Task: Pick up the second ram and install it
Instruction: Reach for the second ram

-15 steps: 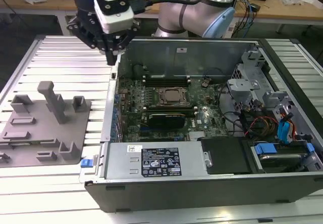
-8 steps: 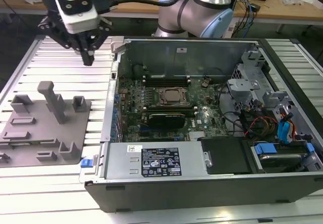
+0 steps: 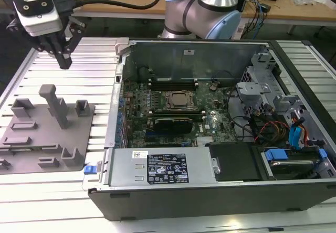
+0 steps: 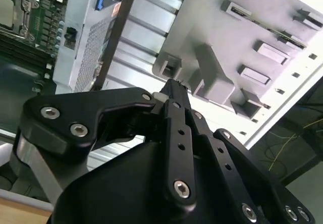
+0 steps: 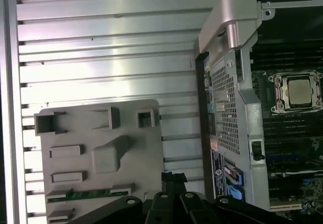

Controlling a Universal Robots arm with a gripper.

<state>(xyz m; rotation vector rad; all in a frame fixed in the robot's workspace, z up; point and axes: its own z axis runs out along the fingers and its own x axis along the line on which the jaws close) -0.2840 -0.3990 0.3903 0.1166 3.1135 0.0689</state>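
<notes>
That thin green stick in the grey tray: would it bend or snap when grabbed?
The ram looks like a thin flat circuit board, so probably stiff and light, not floppy. Being so narrow, it may well crack if twisted. It sits low in the tray, so it seems unlikely to roll.

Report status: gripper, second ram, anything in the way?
Gripper shut, empty, hovering by the grey fixture tray. Second ram lies in a tray slot, not yet picked. Upright grey post stands close beside it.
</notes>
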